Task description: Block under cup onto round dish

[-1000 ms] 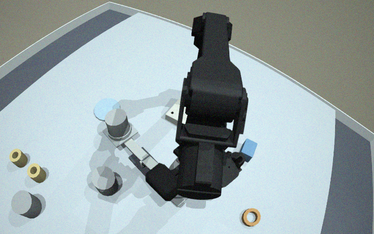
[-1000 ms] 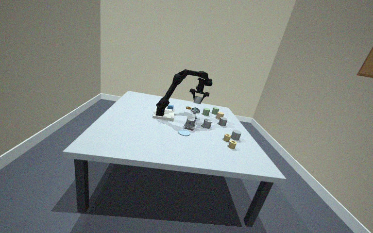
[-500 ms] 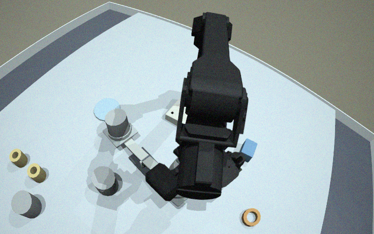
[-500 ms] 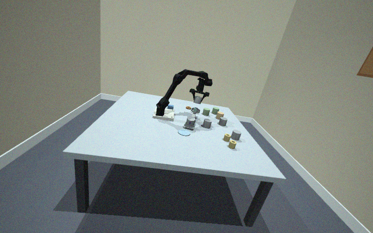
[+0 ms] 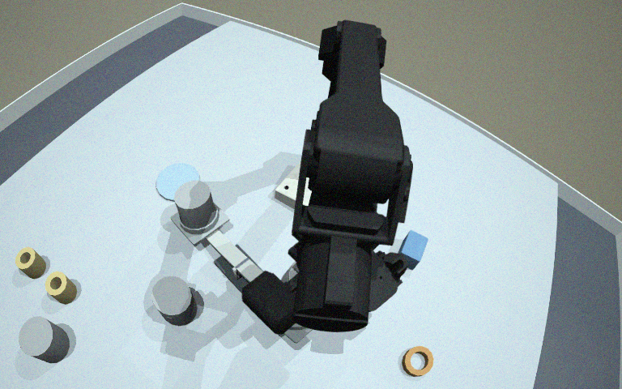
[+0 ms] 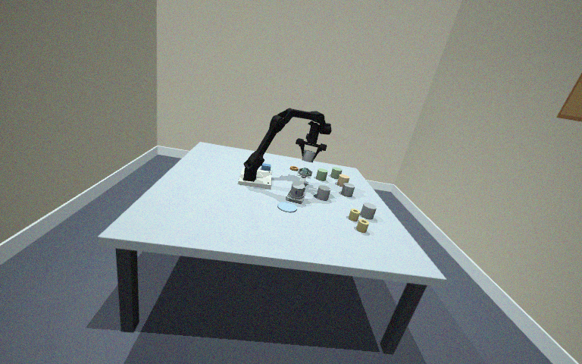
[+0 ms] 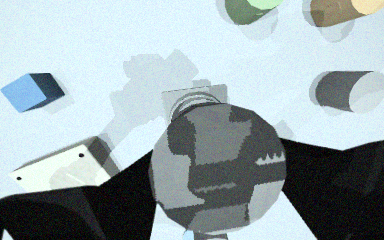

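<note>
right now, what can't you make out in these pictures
Block: top view, the arm covers that balance end; wrist view, the lifted cup covers most of the pad; exterior view, too small.
Dish: top view, edge behind the standing cup.
Gripper fingers: exterior view, too small.

Held in the gripper (image 6: 308, 151) high above the far end of the balance (image 5: 232, 256): one cup (image 6: 308, 155). On the near end pad: the other cup (image 6: 297, 189), with the round dish (image 6: 286, 207) on the table (image 6: 205, 214) just nearer and left. Right of the balance: loose cylinders (image 6: 322, 192). Beside the arm's base plate (image 6: 256, 180): a cube (image 6: 266, 167).
</note>
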`<act>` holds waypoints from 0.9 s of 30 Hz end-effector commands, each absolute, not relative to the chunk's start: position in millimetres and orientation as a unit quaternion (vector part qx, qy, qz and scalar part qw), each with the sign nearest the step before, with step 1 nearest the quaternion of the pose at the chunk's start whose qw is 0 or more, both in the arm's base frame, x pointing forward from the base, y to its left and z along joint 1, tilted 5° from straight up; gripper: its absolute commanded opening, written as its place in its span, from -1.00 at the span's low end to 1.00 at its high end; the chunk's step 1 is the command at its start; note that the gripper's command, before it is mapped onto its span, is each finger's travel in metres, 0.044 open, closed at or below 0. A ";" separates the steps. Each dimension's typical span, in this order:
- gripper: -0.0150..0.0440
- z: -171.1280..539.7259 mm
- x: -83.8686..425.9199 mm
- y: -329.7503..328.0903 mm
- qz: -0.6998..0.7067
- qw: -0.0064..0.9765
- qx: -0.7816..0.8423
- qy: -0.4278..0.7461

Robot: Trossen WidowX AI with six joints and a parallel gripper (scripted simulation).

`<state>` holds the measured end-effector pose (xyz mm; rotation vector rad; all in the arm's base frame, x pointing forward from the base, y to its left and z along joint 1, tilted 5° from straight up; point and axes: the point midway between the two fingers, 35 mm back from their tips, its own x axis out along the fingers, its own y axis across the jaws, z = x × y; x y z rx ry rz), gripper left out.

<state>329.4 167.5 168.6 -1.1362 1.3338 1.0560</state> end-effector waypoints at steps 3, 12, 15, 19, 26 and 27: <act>-0.49 168.3 329.5 167.5 0.441 0.521 -0.474 0.556; -0.49 168.3 329.5 167.5 0.441 0.521 -0.474 0.556; -0.49 168.3 329.5 167.5 0.441 0.521 -0.474 0.556; -0.49 167.7 328.9 168.5 0.441 0.521 -0.474 0.556; -0.49 140.9 302.1 204.4 0.442 0.523 -0.473 0.555; -0.49 136.6 297.2 209.5 0.442 0.523 -0.472 0.555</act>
